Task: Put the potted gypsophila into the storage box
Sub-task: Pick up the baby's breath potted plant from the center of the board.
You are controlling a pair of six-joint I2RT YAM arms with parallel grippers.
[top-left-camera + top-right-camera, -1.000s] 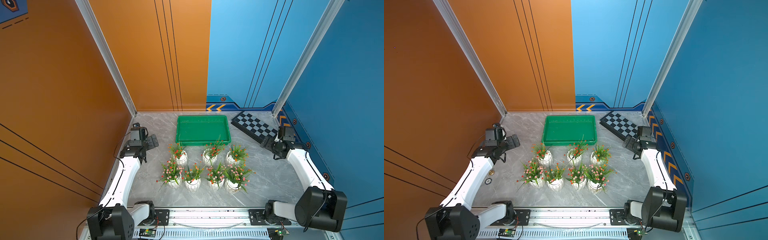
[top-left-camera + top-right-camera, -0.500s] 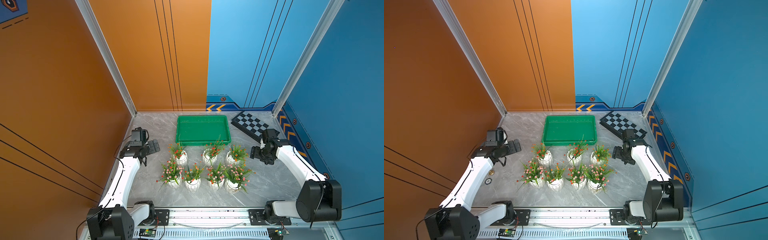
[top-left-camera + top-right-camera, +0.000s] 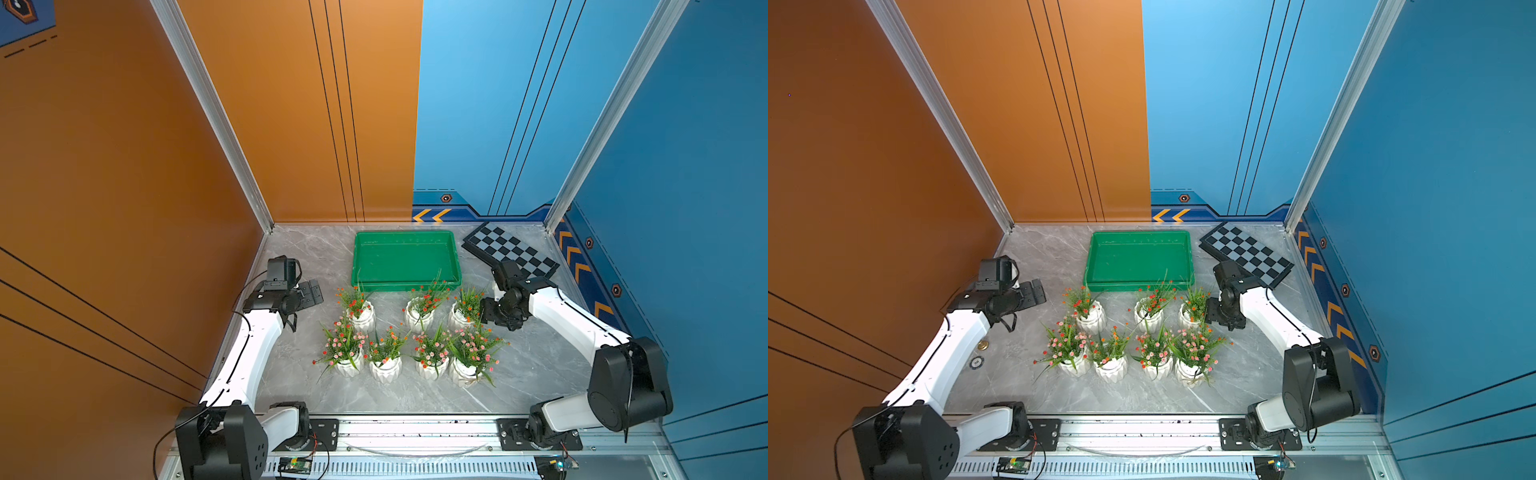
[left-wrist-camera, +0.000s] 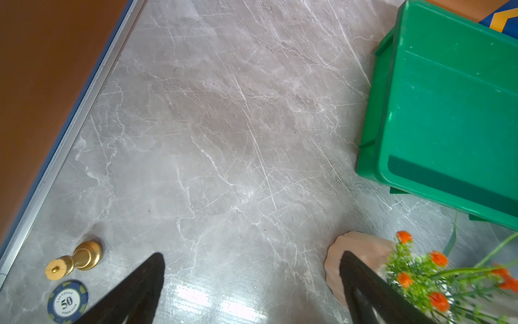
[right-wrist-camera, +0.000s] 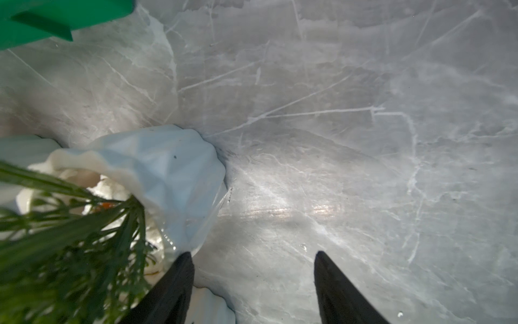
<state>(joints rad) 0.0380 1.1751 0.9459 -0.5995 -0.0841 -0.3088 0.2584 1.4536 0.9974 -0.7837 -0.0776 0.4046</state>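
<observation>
Standing beside right tool (image 5: 251, 254): potted gypsophila (image 5: 173, 168)

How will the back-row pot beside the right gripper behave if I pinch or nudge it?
Likely rigid but slippery: the pot looks glossy and faceted. Possibly tippy under a side push, as its sprigs rise tall above a narrow body.

Seven flower pots (image 3: 419, 321) stand in two rows on the grey table (image 3: 299, 374). The green box (image 3: 405, 286) sits by the back edge. The right gripper (image 3: 484, 312) is just beside one back pot.
</observation>
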